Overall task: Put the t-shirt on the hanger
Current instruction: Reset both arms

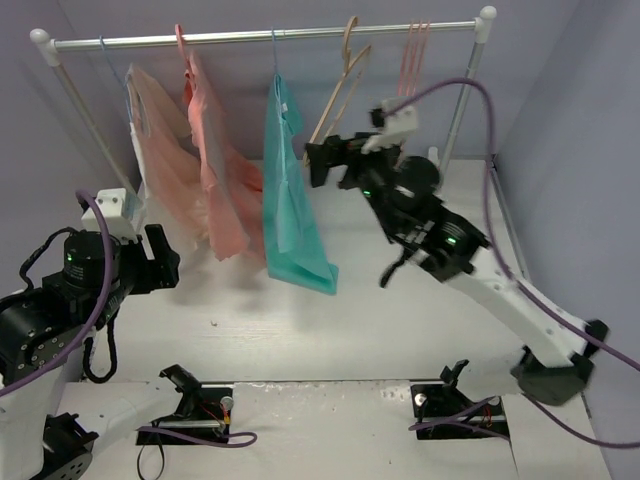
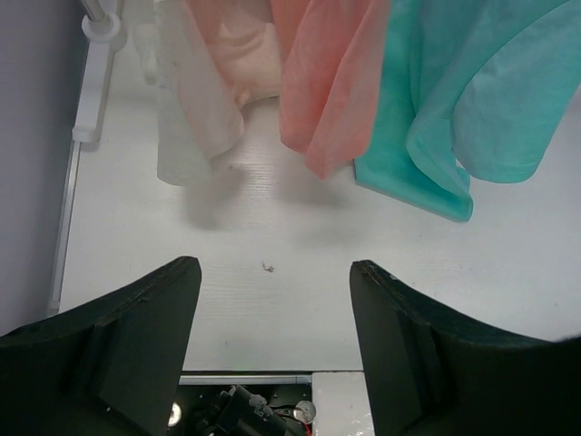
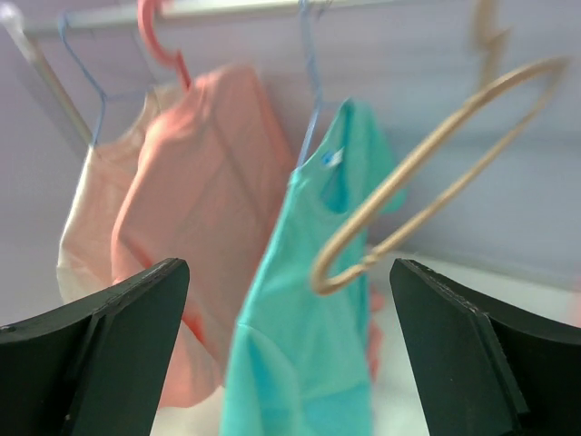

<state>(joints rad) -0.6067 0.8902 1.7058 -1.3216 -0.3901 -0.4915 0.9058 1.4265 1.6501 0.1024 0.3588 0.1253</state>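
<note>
The teal t-shirt [image 1: 290,195] hangs on the thin light-blue hanger [image 1: 275,55], whose hook is over the rail. It also shows in the right wrist view [image 3: 318,309] with the hanger's wire [image 3: 311,91] above it, and its hem shows in the left wrist view [image 2: 454,118]. My right gripper [image 1: 322,160] is open and empty, raised just right of the shirt, apart from it. My left gripper [image 1: 165,262] is open and empty, raised at the left, well short of the garments.
A white rail [image 1: 270,36] on two posts carries a pale peach garment [image 1: 160,160], a salmon-pink garment [image 1: 215,170], a beige hanger [image 1: 345,85] and thin pink hangers [image 1: 412,55]. The beige hanger hangs close in front of my right gripper [image 3: 427,163].
</note>
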